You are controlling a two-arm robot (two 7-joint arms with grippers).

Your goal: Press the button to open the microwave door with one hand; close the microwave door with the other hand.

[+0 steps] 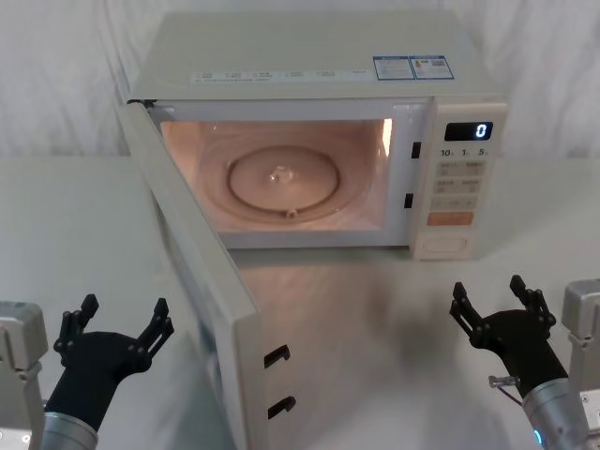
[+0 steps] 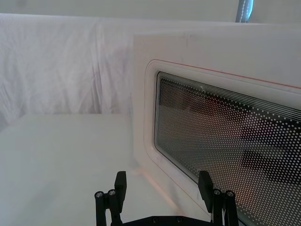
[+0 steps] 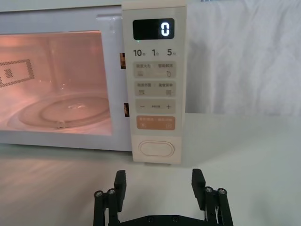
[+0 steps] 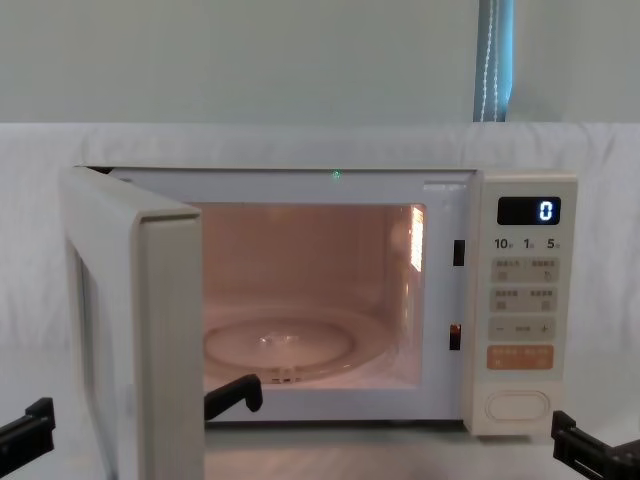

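Left gripper [image 1: 119,323] and right gripper [image 1: 495,302] low over the counter [image 1: 375,328], jaws released, grasping nothing. Microwave door [image 1: 202,281] swung wide open toward the left gripper. Button [image 1: 443,245] beyond the right gripper, at the panel's bottom.

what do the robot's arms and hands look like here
Both are alike: the left hand and right hand are matte black, each with two slim fingers ending in ribbed rectangular pads fixed by small silver screws. Behind each sits a silver-grey cylindrical wrist beside a pale grey boxy housing. A thin wire and a small blue light mark the right wrist.
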